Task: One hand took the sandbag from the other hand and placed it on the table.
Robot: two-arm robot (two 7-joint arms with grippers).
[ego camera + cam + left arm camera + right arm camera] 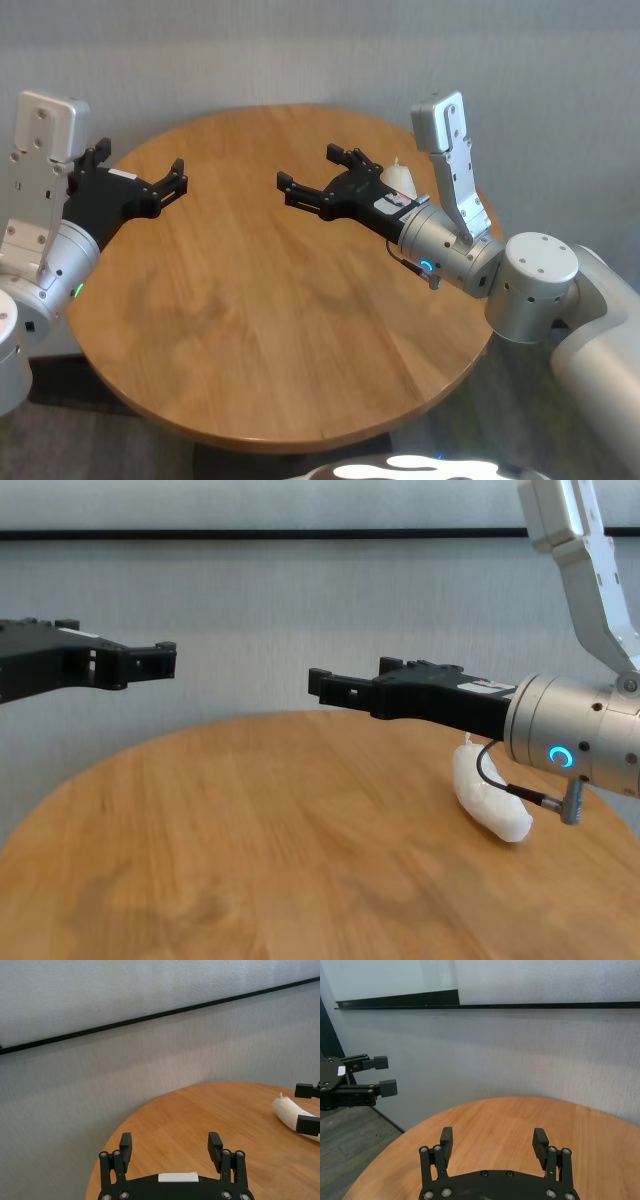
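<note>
Two grippers hang above the table (260, 330), and both stand with fingers spread wide and nothing between them. Our right gripper (316, 176), the one with the blue ring on its wrist, hovers over the middle of the table toward the far right edge. Our left gripper (175, 180), green-ringed, hovers near the far left edge, well apart from the right one and pointing toward it.

Outward from the right gripper, we find the sandbag (485, 800) lying on the wood near the table's far right edge, just behind and below the right wrist. It rests on the table alone, touched by neither gripper, with its small tuft pointing toward the far edge. In the head view only its tip (401, 178) shows past the gripper body.

We judge the bag to be soft and lumpy, likely light, with loose filling that shifts and sags when lifted. It should not be fragile, and the cloth should give decent friction. We would take it across its middle, where the body is fullest, so neither end droops far. A grip on the tuft or a thin end could let it slip out.

Counting: one sandbag, one table, two grippers. From how things lie, we judge the placing done.
</note>
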